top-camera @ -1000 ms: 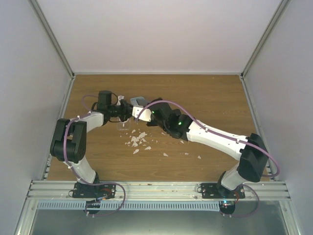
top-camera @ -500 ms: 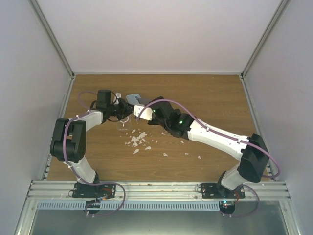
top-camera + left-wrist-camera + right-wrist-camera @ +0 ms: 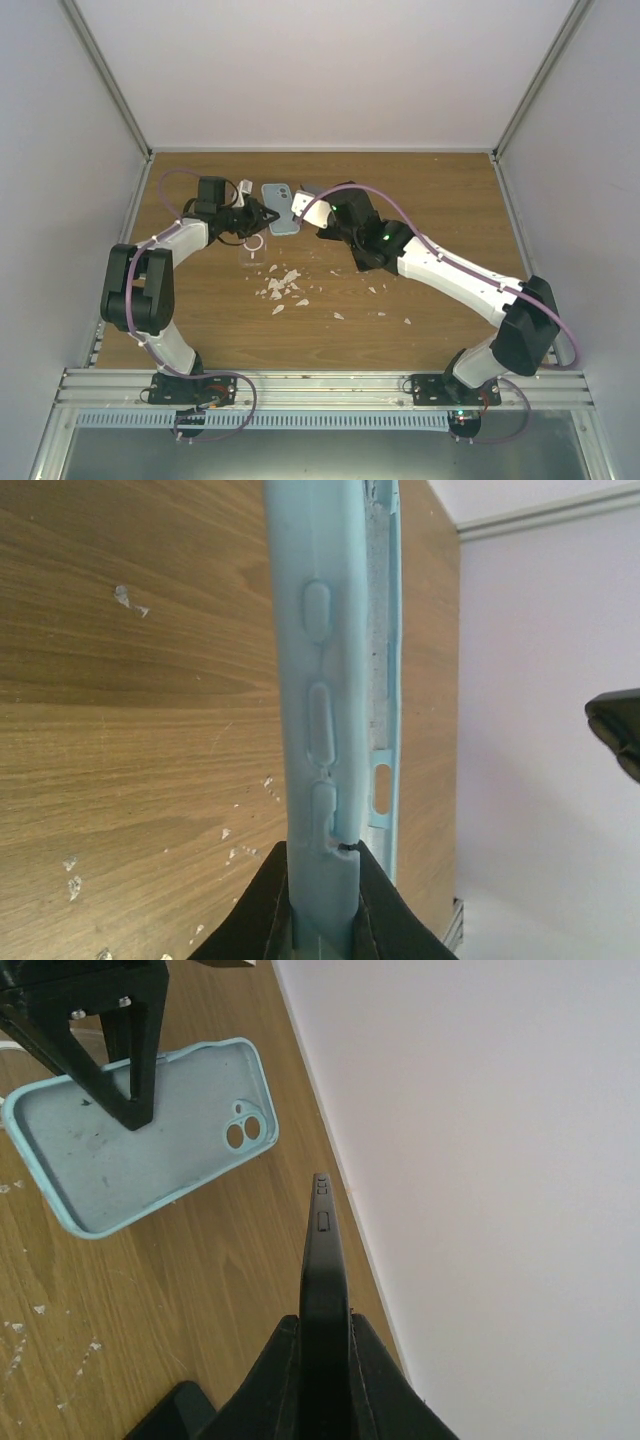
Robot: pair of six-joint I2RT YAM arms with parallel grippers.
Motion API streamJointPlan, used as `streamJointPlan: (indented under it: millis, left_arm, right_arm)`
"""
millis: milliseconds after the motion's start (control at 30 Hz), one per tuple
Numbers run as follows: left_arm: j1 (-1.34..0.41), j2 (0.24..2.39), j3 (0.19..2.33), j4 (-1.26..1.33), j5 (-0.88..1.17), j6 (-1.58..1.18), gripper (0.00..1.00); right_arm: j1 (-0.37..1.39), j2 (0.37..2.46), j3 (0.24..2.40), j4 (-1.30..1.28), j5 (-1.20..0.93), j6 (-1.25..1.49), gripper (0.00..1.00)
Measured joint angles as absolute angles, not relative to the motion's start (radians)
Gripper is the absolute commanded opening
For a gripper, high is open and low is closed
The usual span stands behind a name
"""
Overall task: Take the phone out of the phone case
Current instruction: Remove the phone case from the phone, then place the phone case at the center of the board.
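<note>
Your left gripper (image 3: 322, 895) is clenched on the pale blue phone case (image 3: 325, 680). Its black fingers (image 3: 262, 910) pinch the case's wall from either side. From that wrist you see the case edge-on, with three button bumps running along its side.

Your right gripper (image 3: 325, 1345) is clamped just as tightly on the dark phone (image 3: 325, 1250), which also shows edge-on, with small side buttons near its far end.

The phone is out of the case. In the right wrist view the case shows its bare inner face and two round camera holes. It hangs from the left fingers, apart from the phone and to its left.

From above, the two grippers meet near the far middle of the wooden table (image 3: 430, 200), with the case between them. On your side of them, white flakes (image 3: 283, 285) lie scattered on the wood.
</note>
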State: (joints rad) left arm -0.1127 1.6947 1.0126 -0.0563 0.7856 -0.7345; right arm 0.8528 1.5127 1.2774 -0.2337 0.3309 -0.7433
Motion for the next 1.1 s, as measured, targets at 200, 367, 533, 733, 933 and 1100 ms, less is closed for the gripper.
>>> streamJointPlan:
  millis: [200,367,533,733,933,1100]
  left_arm:
    - [-0.134,1.715,1.036,-0.132,0.783,-0.636,0.00]
    - [-0.168,1.746,1.036,-0.168,0.773,-0.599,0.00]
    - [-0.182,1.774,1.038,-0.201,0.728,-0.575,0.00]
    - [-0.182,1.801,1.038,-0.228,0.674,-0.554,0.01]
    - [-0.186,1.808,1.034,-0.228,0.649,-0.546,0.07]
    - [-0.194,1.826,1.034,-0.233,0.626,-0.532,0.15]
  right_arm:
    - [0.844,1.512,1.277,-0.240,0.323,-0.735,0.01]
    - [0.841,1.512,1.277,-0.243,0.314,-0.726,0.01]
    - [0.840,1.512,1.277,-0.248,0.313,-0.724,0.01]
    - [0.837,1.512,1.277,-0.248,0.312,-0.724,0.00]
    - [0.835,1.512,1.277,-0.249,0.311,-0.718,0.00]
    - [0.835,1.512,1.277,-0.249,0.310,-0.717,0.01]
